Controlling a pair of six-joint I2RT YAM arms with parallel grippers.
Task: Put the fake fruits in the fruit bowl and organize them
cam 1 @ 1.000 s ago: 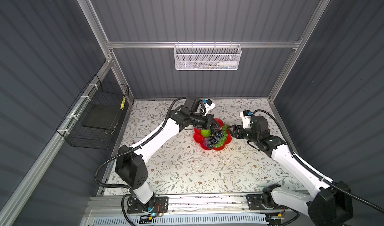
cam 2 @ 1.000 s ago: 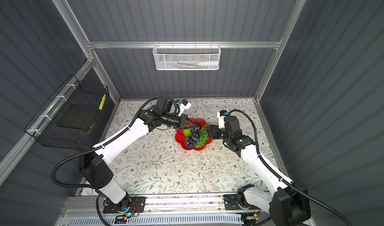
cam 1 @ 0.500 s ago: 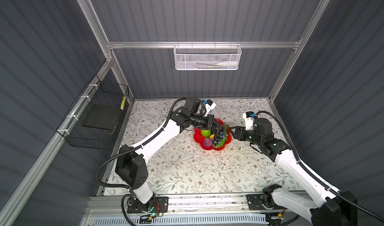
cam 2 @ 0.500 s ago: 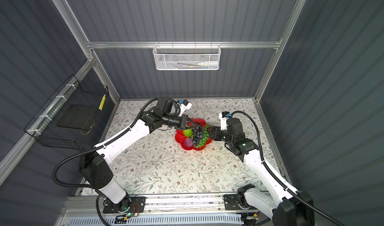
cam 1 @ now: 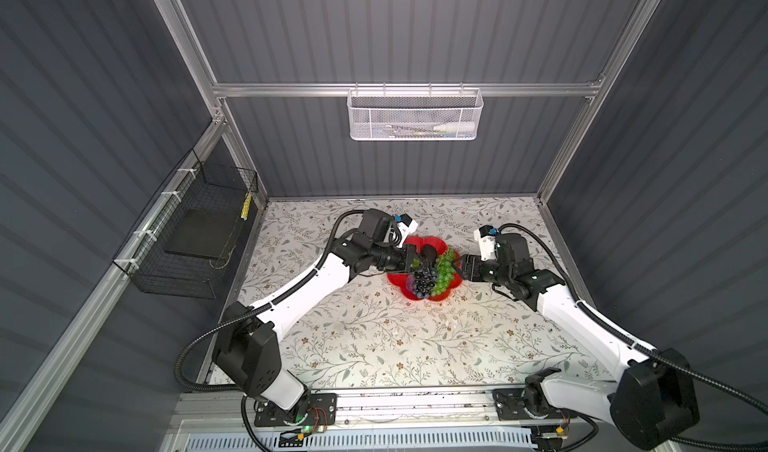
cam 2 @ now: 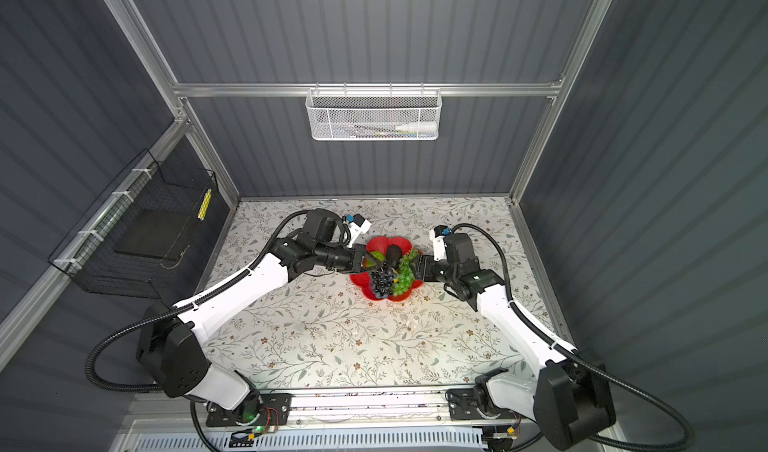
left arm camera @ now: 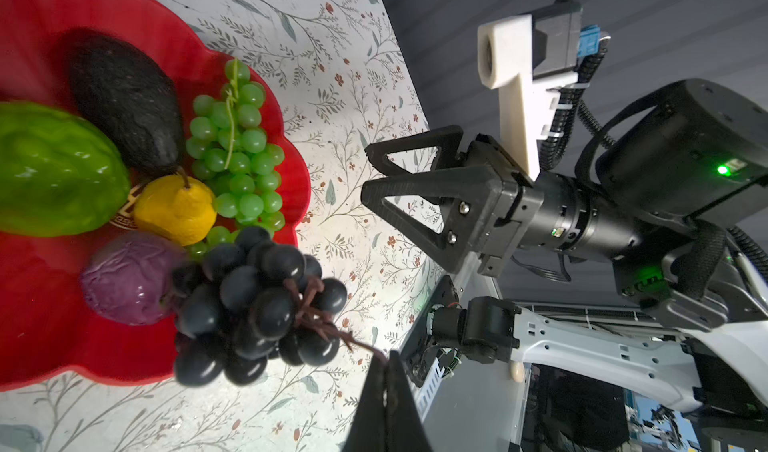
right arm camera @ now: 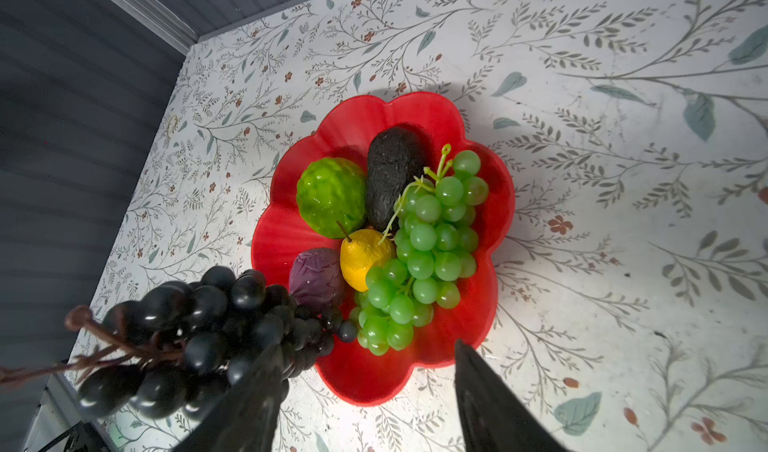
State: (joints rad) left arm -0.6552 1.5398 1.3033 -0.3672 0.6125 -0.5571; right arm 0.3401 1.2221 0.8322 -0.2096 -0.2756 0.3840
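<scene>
The fruit bowl (right arm camera: pixel 374 379) is red, the avocado (right arm camera: pixel 390 171) black, the tabletop (right arm camera: pixel 582 180) white with leafy sprigs.

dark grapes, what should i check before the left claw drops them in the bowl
1. Grip: left claw shut on the stem of the dark grapes: ok.
2. Bunch over the bowl, not the table: cannot tell; it hangs near the rim.
3. Bare spot in the bowl beside the purple ball: ok.
4. The green grapes, avocado, yellow ball and lime fruit lying inside the bowl: ok.
5. The right claw open, empty, outside the bowl: ok.
</scene>
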